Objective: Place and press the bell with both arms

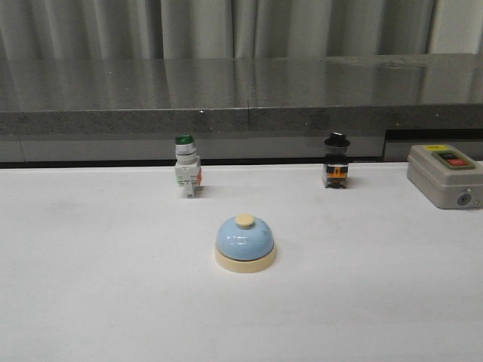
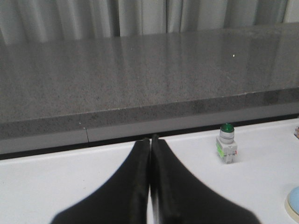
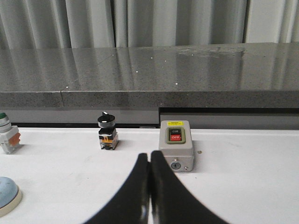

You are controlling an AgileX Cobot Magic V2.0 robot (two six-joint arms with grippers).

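Observation:
The light-blue bell (image 1: 244,242) with cream base and cream button stands upright on the white table, in the middle of the front view. Its edge shows in the left wrist view (image 2: 294,204) and in the right wrist view (image 3: 8,195). Neither arm shows in the front view. My left gripper (image 2: 150,140) is shut and empty, above the table well to the left of the bell. My right gripper (image 3: 149,155) is shut and empty, to the right of the bell, in front of the grey box.
A green-capped white push-button switch (image 1: 186,164) stands behind the bell to the left. A black-knob switch (image 1: 336,160) stands behind to the right. A grey box with red button (image 1: 444,175) sits at the far right. A grey stone ledge (image 1: 241,94) runs along the back.

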